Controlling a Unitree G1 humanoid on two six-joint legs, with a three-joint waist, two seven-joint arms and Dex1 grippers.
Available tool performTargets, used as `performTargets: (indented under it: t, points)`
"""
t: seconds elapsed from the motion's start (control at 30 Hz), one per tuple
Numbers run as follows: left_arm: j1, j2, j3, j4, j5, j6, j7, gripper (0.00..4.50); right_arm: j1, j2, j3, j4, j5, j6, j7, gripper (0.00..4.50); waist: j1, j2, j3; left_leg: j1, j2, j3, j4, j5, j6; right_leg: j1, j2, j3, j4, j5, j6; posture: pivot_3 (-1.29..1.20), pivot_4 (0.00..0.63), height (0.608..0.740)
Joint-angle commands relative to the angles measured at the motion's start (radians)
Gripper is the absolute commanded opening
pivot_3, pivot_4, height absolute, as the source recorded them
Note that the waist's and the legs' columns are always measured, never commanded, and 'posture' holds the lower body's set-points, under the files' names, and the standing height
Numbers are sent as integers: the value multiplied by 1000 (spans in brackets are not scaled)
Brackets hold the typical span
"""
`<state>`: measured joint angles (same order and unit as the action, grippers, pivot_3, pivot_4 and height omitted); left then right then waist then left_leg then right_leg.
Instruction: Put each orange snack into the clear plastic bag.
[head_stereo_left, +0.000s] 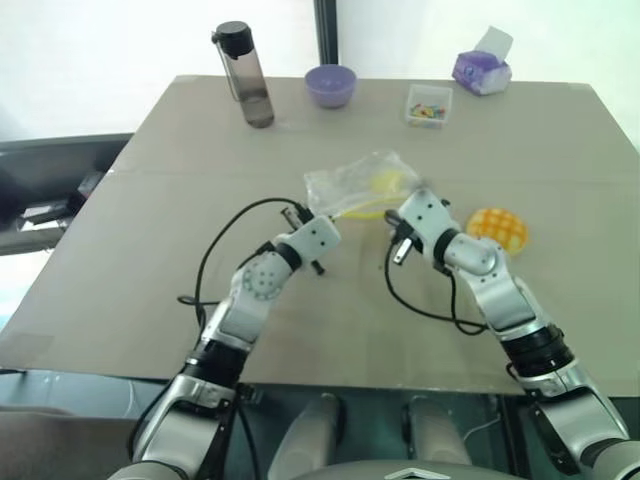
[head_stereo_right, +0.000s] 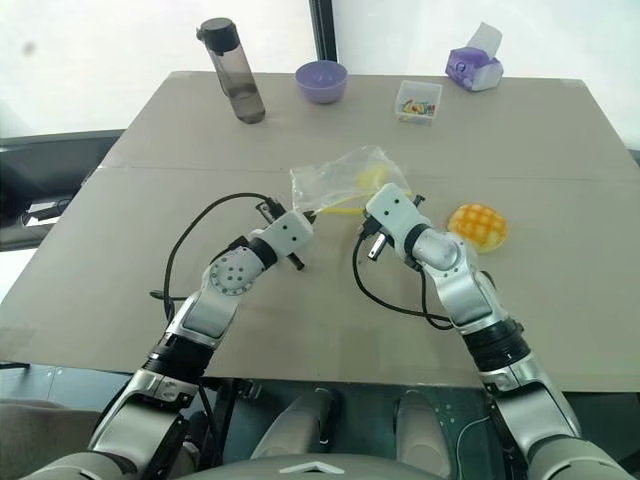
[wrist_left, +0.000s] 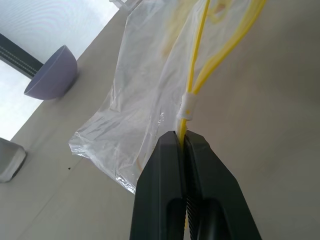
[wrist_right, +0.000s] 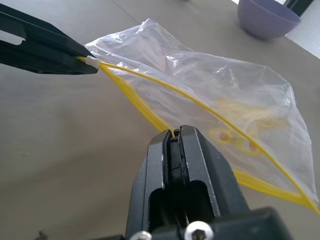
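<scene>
The clear plastic bag (head_stereo_left: 358, 183) lies crumpled at mid-table, its yellow strip (wrist_right: 145, 112) facing me and parted into two lines. My left gripper (wrist_left: 182, 137) is shut on the strip's end beside the small white slider (wrist_left: 187, 106). My right gripper (wrist_right: 175, 132) is shut on the near lip of the strip, a short way along from the left gripper (wrist_right: 82, 61). One orange snack (head_stereo_left: 497, 230), a domed bun with a grid top, rests on the table just right of my right wrist, outside the bag. A yellow patch shows through the plastic.
Along the far edge of the table (head_stereo_left: 150, 300) stand a dark drink bottle (head_stereo_left: 246, 88), a purple bowl (head_stereo_left: 330, 85), a small clear box of coloured bits (head_stereo_left: 429, 105) and a purple tissue pack (head_stereo_left: 482, 70). Black cables loop beside both forearms.
</scene>
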<state>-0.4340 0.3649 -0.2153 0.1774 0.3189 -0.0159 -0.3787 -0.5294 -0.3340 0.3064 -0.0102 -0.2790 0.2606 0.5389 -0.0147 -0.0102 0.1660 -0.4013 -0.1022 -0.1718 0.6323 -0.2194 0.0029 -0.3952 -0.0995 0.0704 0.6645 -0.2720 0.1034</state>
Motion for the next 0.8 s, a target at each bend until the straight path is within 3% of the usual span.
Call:
performTargets:
  t: [0.03,0.33,0.53,0.57,0.6,0.8]
  points:
    - [13,0,-14,-51,-4,1,-18,0,-37,12,-14,36,1,-34,-29,58,-1,0,0,0,0,0,0,0,0,0,0,0,0,0,0,0,150,739]
    - [41,18,-39,-135,3,7,-64,0,-132,48,-6,227,-14,-81,-90,58,-8,0,0,0,0,0,0,0,0,0,0,0,0,0,0,0,150,739]
    - [86,27,-46,-260,-6,71,-123,0,-210,2,101,379,-176,-229,-173,58,-26,0,0,0,0,0,0,0,0,0,0,0,0,0,0,0,150,739]
    - [92,28,-45,-279,-7,86,-130,0,-215,-6,111,393,-196,-252,-189,617,-26,0,0,0,0,0,0,0,0,-1,0,0,0,0,0,0,150,739]
    - [101,31,-42,-306,-6,109,-138,0,-220,-20,123,399,-223,-279,-206,738,-27,0,0,0,0,0,0,0,0,-1,0,0,0,0,0,0,150,739]
    - [127,24,-26,-400,12,235,-128,0,-199,-91,168,313,-329,-408,-224,3621,-27,0,0,0,0,1,0,0,0,-1,1,1,0,0,0,0,150,739]
